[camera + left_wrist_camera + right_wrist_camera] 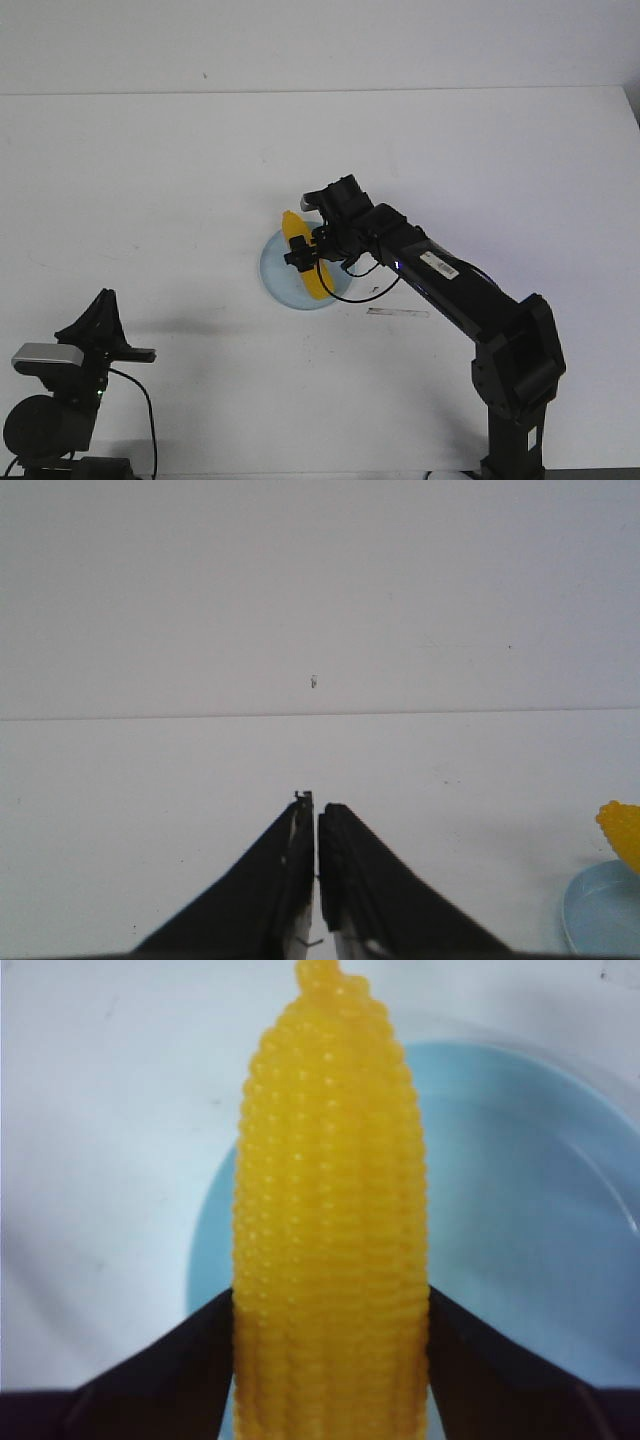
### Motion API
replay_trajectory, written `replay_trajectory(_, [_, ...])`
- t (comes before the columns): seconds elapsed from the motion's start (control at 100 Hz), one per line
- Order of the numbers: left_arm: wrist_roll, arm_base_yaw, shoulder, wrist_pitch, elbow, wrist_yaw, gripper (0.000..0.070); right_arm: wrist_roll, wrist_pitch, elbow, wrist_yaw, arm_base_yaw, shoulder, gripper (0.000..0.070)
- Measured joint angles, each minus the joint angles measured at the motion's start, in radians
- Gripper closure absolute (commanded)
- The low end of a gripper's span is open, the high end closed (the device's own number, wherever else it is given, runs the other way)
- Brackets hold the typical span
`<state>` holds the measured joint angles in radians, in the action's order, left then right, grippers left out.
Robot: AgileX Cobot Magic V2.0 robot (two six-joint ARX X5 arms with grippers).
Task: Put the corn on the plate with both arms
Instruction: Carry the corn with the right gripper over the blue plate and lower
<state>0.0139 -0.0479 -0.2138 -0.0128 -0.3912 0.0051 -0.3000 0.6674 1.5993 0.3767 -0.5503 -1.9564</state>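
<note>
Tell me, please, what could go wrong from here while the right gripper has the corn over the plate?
The corn is clamped by the right gripper, and in the front view its far end reaches past the rim of the plate. Released as it lies, it might roll or tip onto the table. The corn also seems to sit toward one side of the plate, so opening carelessly could nudge it off.

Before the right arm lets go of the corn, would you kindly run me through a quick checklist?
1. Right gripper shut on corn: ok.
2. Corn over the plate: ok.
3. Corn resting on plate: cannot tell.
4. Corn's far end inside the rim: not ok; front view shows it past the edge.
5. Left gripper shut, away from plate: ok.
</note>
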Motion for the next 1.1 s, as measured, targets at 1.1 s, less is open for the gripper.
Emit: replay_trajectory(1.1, [0.0, 0.0, 0.0, 0.0, 0.0, 0.0, 0.0698, -0.003, 0.025, 0.054, -0.166, -0.013, -0.048, 0.0099])
